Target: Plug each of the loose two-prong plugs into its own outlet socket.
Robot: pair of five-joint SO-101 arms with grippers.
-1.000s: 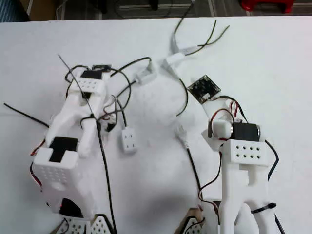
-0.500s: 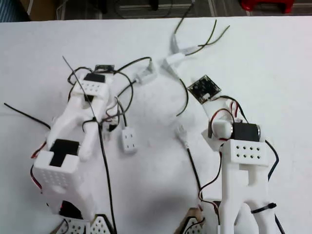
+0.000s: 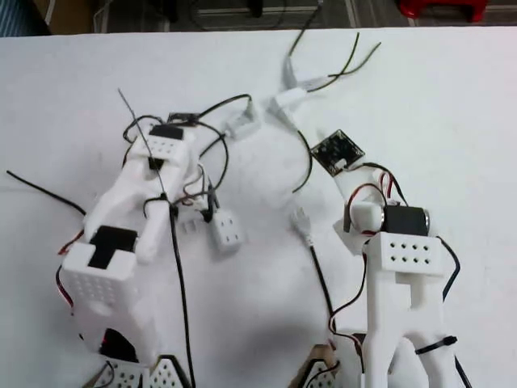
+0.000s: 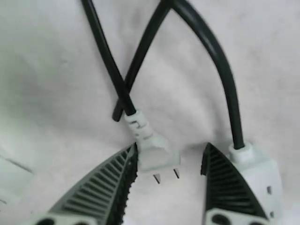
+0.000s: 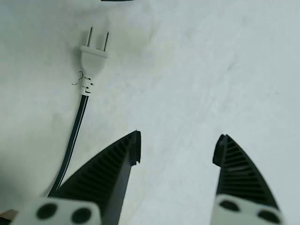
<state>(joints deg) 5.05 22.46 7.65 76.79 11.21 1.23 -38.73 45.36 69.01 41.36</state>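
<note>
In the left wrist view a white two-prong plug (image 4: 152,152) on a black cable lies on the white table between the fingers of my left gripper (image 4: 169,149), which is open. The plug's body touches one finger (image 4: 117,183). A white outlet socket block (image 4: 260,171) sits just outside the other finger, and in the high view this block (image 3: 226,230) is beside the left arm. My right gripper (image 5: 179,137) is open and empty above bare table. A second white plug (image 5: 93,56) lies ahead of it, prongs pointing away. The high view has this plug (image 3: 300,218) left of the right arm.
Two more white cable connectors (image 3: 242,123) (image 3: 287,101) lie at the back centre with black wires curling around them. Loose black cables (image 3: 176,275) cross the left arm. The table's far edge (image 3: 258,31) runs along the back.
The left arm has shifted right and slightly nearer its base. The outlet socket block beside it has slid right and turned slightly. The right arm has barely moved.
</note>
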